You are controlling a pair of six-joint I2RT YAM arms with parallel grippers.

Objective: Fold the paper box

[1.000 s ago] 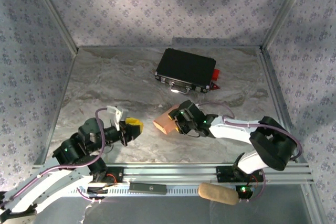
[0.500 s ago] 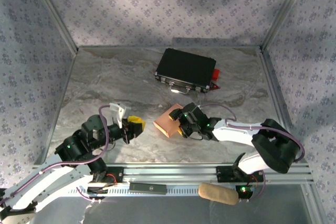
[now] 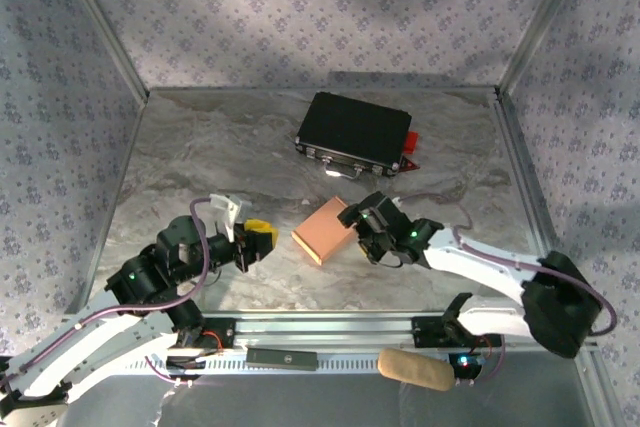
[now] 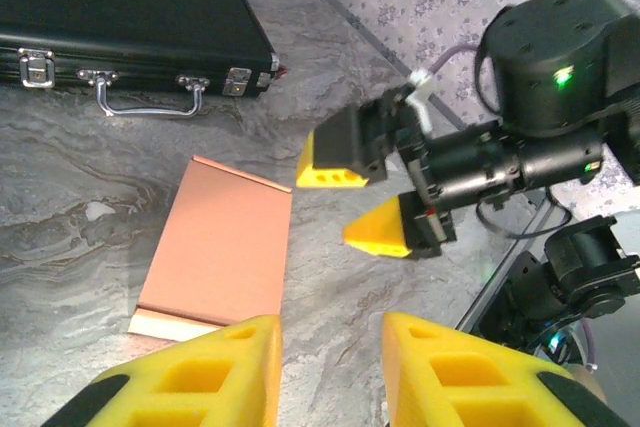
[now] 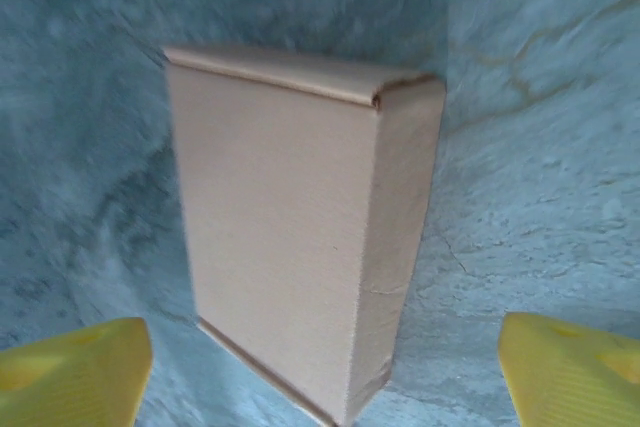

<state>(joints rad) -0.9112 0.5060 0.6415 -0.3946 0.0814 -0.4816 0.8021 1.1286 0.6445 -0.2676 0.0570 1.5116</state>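
Release noted: right gripper (image 3: 357, 234) has backed off the paper box (image 3: 323, 230), fingers wide and empty. The box lies closed and flat on the table (image 3: 200, 147), between the arms. Left gripper (image 3: 256, 240) waits close by, fingers parted around nothing; folding looks essentially complete.

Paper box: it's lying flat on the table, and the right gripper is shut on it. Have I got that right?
Not quite. The right gripper is open: in the left wrist view its yellow pads stand apart and are not clamped on the paper box. The rest holds: the box lies flat on the table.
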